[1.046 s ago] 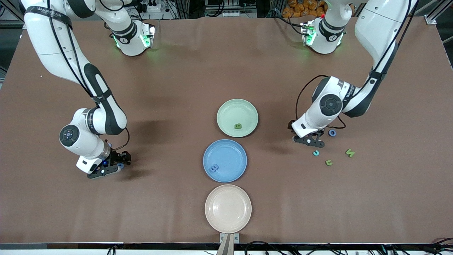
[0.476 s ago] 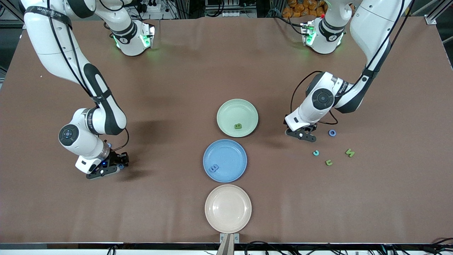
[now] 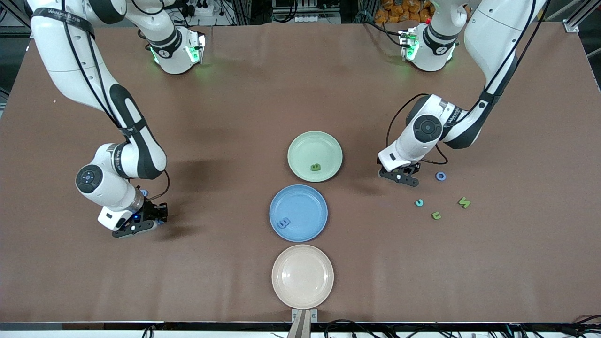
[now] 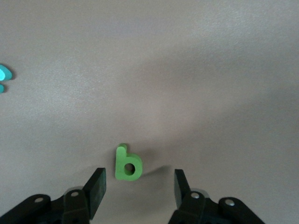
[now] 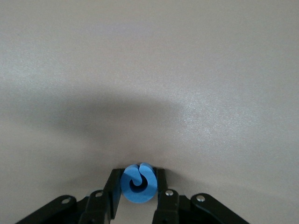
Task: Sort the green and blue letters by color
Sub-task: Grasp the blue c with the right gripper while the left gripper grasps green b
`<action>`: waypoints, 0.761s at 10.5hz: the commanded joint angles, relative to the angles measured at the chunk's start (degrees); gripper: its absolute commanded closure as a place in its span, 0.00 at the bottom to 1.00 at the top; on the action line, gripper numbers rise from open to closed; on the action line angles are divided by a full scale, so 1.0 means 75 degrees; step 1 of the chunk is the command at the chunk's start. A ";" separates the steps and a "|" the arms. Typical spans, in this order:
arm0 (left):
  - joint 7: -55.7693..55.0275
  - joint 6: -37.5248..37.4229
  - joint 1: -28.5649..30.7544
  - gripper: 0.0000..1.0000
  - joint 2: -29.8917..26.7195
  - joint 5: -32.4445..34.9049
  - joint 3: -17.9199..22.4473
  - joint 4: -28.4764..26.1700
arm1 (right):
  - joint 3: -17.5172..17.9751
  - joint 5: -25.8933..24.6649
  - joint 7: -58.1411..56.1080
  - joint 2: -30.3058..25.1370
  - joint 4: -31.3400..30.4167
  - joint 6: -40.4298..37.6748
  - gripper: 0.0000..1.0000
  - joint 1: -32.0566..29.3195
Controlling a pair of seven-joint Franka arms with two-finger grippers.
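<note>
My left gripper [image 3: 400, 177] is open and low over the table beside the green plate [image 3: 300, 143]. In the left wrist view [image 4: 138, 187] a leaf-green letter b [image 4: 128, 164] lies flat on the table just ahead of the gap between its jaws, touching neither. My right gripper [image 3: 158, 219] is shut on a blue curled letter [image 5: 138, 182], just above the table toward the right arm's end. A green letter [image 3: 316, 167] lies in the green plate. A blue letter [image 3: 283, 222] lies in the blue plate [image 3: 307, 202].
A beige plate [image 3: 302, 276] stands nearest the front camera. A blue ring [image 3: 440, 176], a teal piece [image 3: 419, 203] and two green letters [image 3: 436, 215] [image 3: 464, 202] lie on the table toward the left arm's end.
My left gripper has edged a little way beside the loose letters and is closing, with the green b just ahead of its jaws. My right gripper has closed on the blue letter.
</note>
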 commanded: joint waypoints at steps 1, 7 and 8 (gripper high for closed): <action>0.0008 0.0369 0.0356 0.33 0.0094 0.0482 -0.0019 -0.0150 | 0.0031 -0.0101 0.0081 -0.0021 0.0104 -0.0043 0.80 -0.0017; -0.0155 0.0417 0.0335 0.40 0.0235 0.0601 -0.0031 -0.0092 | -0.0004 0.0039 0.1927 -0.0221 0.0489 -0.0242 0.90 0.0976; -0.0156 0.0417 0.0346 0.49 0.0282 0.0601 -0.0031 -0.0092 | 0.0008 0.0051 0.2443 -0.0210 0.0735 -0.0428 0.90 0.1246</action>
